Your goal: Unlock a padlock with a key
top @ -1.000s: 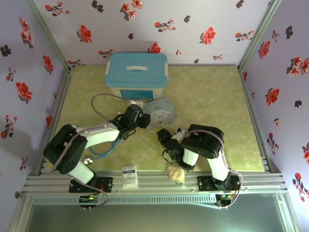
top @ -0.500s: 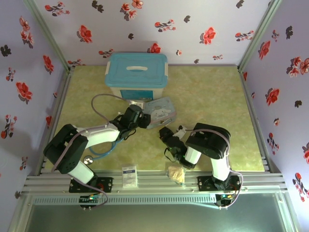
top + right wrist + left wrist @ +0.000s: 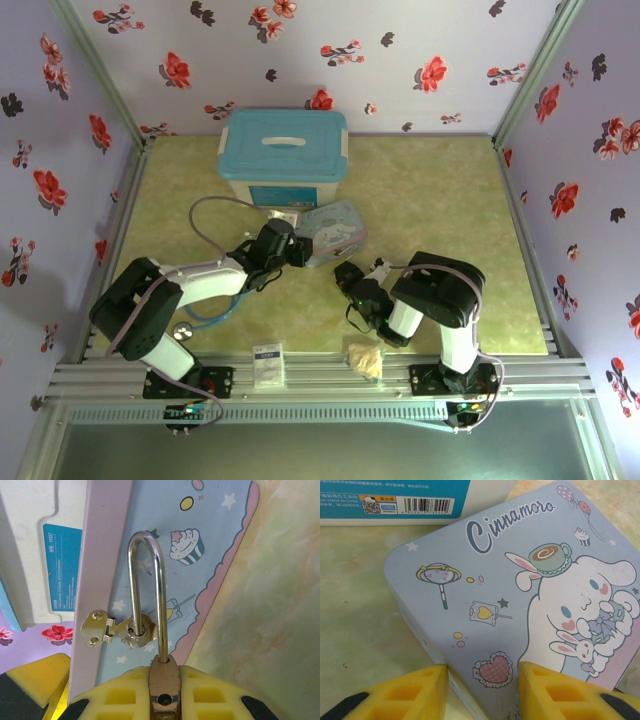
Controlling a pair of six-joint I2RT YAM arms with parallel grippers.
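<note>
Two pincers working: right gripper [image 3: 164,702] is pinching the padlock [image 3: 163,677], its shackle [image 3: 161,605] threading the hasp [image 3: 105,629] of the tin [image 3: 520,605]; left gripper [image 3: 482,680] is sitting spread astride a tin corner. Advising: hold lock body steady, no twisting against hasp.

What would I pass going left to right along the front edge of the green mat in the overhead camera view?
Round silver disc → small white packet → pale beige lumpy wad.
</note>
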